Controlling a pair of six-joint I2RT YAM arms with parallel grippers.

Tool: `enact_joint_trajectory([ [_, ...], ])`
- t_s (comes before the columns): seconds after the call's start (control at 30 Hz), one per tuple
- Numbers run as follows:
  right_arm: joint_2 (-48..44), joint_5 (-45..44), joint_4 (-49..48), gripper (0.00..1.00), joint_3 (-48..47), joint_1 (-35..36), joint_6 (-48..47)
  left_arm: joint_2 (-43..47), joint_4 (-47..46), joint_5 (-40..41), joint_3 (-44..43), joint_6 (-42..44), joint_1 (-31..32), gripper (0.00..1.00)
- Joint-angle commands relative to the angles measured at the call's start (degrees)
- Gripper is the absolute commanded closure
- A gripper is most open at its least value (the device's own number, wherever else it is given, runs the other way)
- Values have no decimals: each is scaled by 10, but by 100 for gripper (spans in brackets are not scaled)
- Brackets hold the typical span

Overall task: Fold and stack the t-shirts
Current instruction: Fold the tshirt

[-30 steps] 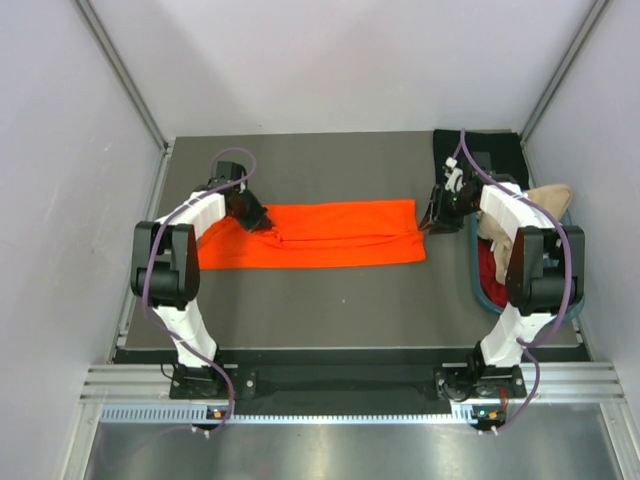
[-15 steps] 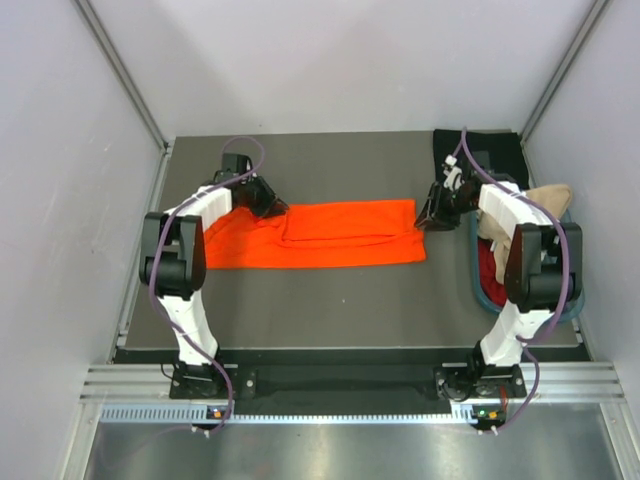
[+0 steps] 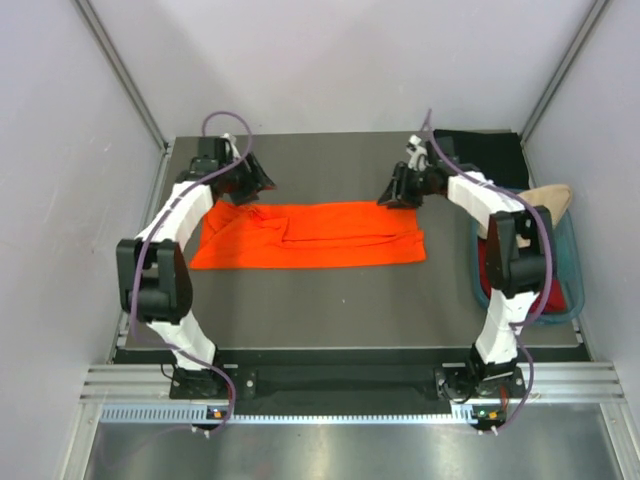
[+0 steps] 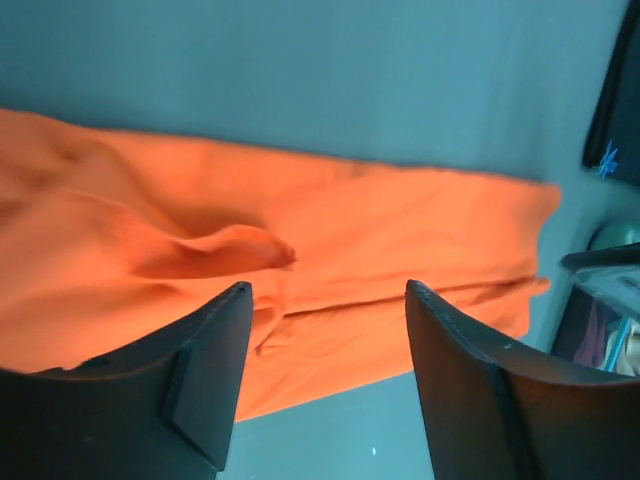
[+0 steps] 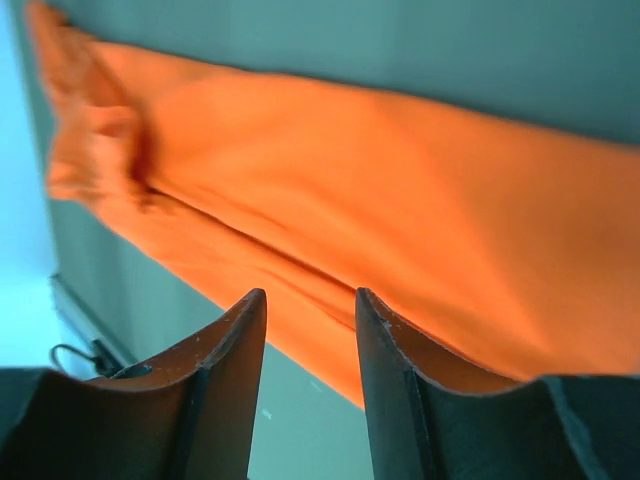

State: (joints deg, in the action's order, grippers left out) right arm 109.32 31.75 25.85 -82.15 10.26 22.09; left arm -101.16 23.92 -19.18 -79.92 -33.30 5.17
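Observation:
The bright orange t-shirt (image 3: 305,235) lies as a long folded band across the middle of the table, rumpled at its left end. My left gripper (image 3: 255,180) hovers just behind that end, open and empty; in its wrist view the left gripper (image 4: 326,290) looks down on the orange t-shirt (image 4: 350,220). My right gripper (image 3: 390,192) hangs behind the band's right end, and the right gripper (image 5: 310,295) is open with nothing between its fingers above the orange t-shirt (image 5: 400,200). The black t-shirt (image 3: 490,155) lies at the back right. The beige t-shirt (image 3: 545,197) and the dark red t-shirt (image 3: 490,265) sit in the tub.
A teal tub (image 3: 572,262) stands at the table's right edge beside the right arm. The black t-shirt's (image 4: 612,120) light-blue star mark shows at the right edge of the left wrist view. Grey walls close in the table on three sides.
My left gripper has opened, let go of the orange shirt's left end and drawn back toward the far edge. My right gripper has moved left and back, off the shirt's right edge.

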Motion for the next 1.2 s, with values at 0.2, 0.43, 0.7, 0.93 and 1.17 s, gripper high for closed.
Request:
enact_joint_trajectory([
  [0.2, 115, 59, -241, 54, -114, 150, 144, 80, 52, 24, 56, 47, -100, 43],
  [0.43, 184, 43, -286, 52, -179, 216, 171, 46, 31, -22, 65, 99, -126, 34],
  [0.7, 247, 30, -264, 50, -239, 250, 155, -11, 60, -15, 20, 134, -135, 38],
  [0.93, 276, 17, -217, 52, -272, 263, 139, -13, 91, 23, 48, 78, -136, 55],
  [1.17, 302, 24, -222, 55, -282, 271, 141, -5, 91, 61, 82, 57, -138, 60],
])
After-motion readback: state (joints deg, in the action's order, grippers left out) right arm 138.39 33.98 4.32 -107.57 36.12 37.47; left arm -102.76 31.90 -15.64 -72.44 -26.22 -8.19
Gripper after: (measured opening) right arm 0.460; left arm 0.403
